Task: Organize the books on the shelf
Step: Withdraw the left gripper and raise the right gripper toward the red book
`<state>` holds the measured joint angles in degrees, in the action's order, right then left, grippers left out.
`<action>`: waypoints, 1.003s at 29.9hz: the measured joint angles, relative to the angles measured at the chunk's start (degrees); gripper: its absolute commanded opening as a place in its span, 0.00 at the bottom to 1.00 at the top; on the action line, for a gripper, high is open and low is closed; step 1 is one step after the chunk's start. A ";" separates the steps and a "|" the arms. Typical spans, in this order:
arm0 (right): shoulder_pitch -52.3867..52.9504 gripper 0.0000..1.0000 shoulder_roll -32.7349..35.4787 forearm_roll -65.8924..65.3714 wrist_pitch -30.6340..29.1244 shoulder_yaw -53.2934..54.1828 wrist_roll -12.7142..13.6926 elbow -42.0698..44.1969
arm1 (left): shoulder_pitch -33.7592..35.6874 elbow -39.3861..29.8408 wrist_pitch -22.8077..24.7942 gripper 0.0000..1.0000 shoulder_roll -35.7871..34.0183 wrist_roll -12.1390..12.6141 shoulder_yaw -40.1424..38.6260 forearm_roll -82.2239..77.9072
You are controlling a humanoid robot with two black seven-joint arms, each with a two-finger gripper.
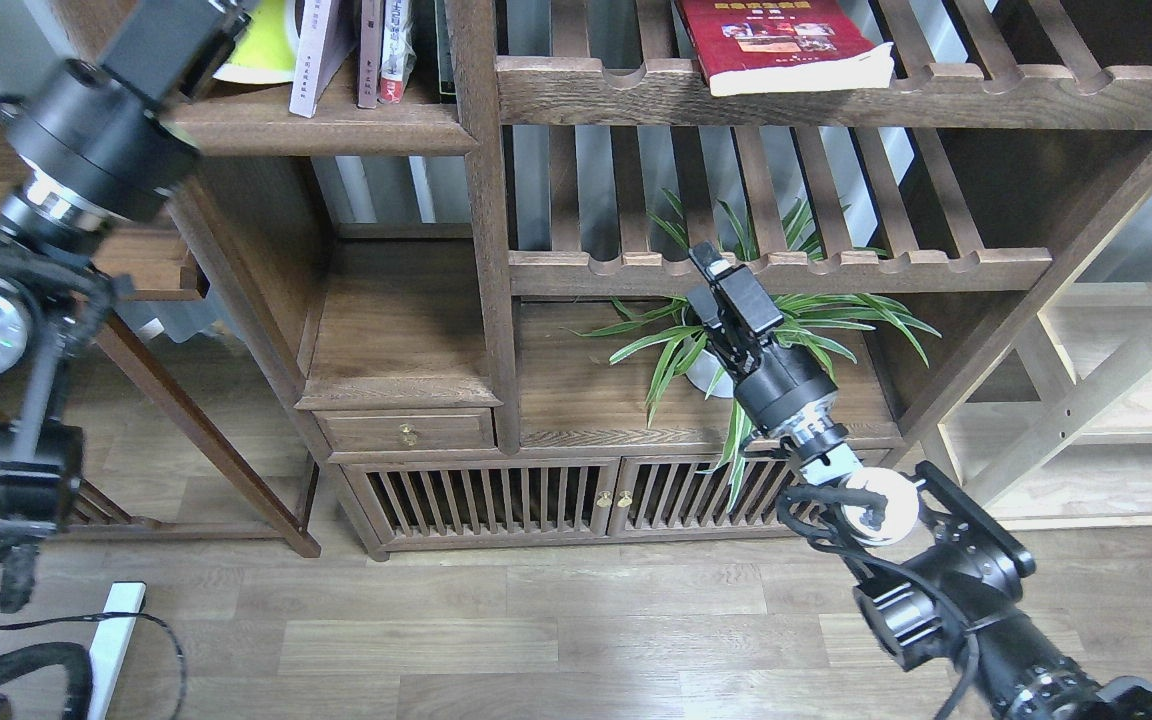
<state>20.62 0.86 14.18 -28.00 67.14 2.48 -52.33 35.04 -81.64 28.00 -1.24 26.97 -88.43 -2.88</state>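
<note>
The yellow-green book leans in the narrow bay on the dark shelf at top left, partly hidden by my left arm. The pale lavender-white book leans next to it. The dark red book lies flat on the upper slatted rack at top right. My left gripper is at the shelf's left front corner, just in front of the yellow-green book; its fingers are dark and cut off by the frame's top. My right gripper is empty in front of the lower slatted rail, far below the red book.
Thin brown- and white/red-spined books stand right of the lavender one. A potted spider plant is right behind my right gripper. The slatted rack rail is just above it. A small drawer and a slatted cabinet are below.
</note>
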 measured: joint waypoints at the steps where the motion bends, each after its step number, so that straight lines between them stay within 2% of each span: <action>1: 0.00 0.94 -0.41 -0.02 0.00 0.77 -0.01 0.00 | -0.33 0.23 0.00 0.82 0.63 -0.68 -0.53 -0.03; 4: -0.01 0.94 -0.81 -0.14 0.00 1.96 -0.03 0.00 | -0.84 1.61 0.00 0.81 1.16 -3.37 -2.52 -0.07; 6: -0.01 0.94 -0.86 -0.19 0.00 2.26 -0.03 0.00 | -1.20 2.53 0.00 0.80 1.21 -7.00 -3.17 -0.07; 9: -0.01 0.95 -0.88 -0.20 0.00 3.15 -0.06 0.00 | -2.63 3.33 0.00 0.80 1.23 -15.69 -1.54 0.06; 11: 0.00 0.95 -0.87 -0.20 0.00 4.30 -0.20 0.06 | -4.55 2.94 0.00 0.83 1.24 -22.04 2.86 0.54; 14: 0.17 0.95 -0.87 -0.20 0.00 5.59 -0.44 0.11 | -7.92 0.19 0.00 0.83 1.25 -28.79 10.75 0.94; 16: 0.52 0.95 -0.87 -0.19 0.00 6.56 -0.52 0.12 | -9.93 -0.69 0.00 0.83 1.25 -31.35 15.28 1.01; 18: 0.98 0.95 -0.86 -0.21 0.00 7.49 -0.53 0.12 | -11.15 -0.84 0.00 0.83 1.25 -32.53 18.57 1.08; 23: 2.72 0.95 -0.87 0.27 0.00 10.49 -0.61 0.12 | -11.99 1.03 0.00 0.89 1.25 -33.16 22.98 1.14; 30: 3.94 0.94 -0.82 4.25 2.27 12.52 -0.60 -5.98 | -16.23 1.74 0.00 0.85 1.24 -33.24 26.60 1.19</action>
<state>24.56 0.05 18.42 -25.73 79.66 1.88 -58.31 18.80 -79.90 28.00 0.00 -6.27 -61.83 -1.69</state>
